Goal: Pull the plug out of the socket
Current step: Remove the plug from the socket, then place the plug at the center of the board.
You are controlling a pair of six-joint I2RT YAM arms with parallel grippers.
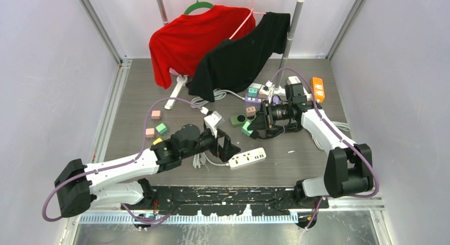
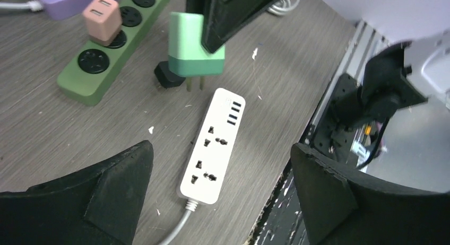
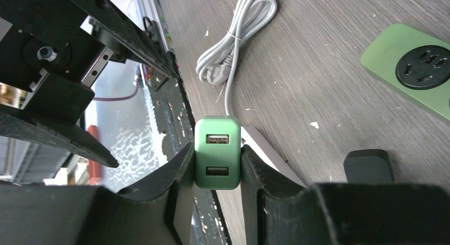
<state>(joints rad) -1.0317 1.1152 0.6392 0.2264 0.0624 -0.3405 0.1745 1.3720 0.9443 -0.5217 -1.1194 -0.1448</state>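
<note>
Closest to the right wrist lens, your right gripper (image 3: 217, 149) is clamping its black fingers (image 3: 178, 173) against the two flat sides of the small green plastic charger plug (image 2: 193, 46), with the plug's two USB ports facing the camera. Holding it by the sides is leaving the metal prongs (image 2: 195, 85) free below, which is how you would want it for a straight pull. Those prongs are showing bare in the left wrist view, hanging in the air and sitting in no slot, so I am judging the plug to be already out of its socket. It is hovering just past the USB end of the white rectangular power strip (image 2: 209, 149), apart from it. That strip is lying flat on the grey wood-grain table (image 2: 297, 59) with all its sockets vacant. Your left gripper (image 2: 220, 152) is standing wide open in the air, pointing nearly sideways toward the held green plug, gripping nothing. I am guessing that pose is suiting a hand coming to take the plug from the right gripper. Further out, a green power strip (image 2: 106, 59) is carrying a pink cube charger (image 2: 103, 19), a black plug (image 2: 167, 75) is lying beside it, and a coiled white cable (image 3: 236, 38) is resting nearer the table edge
</note>
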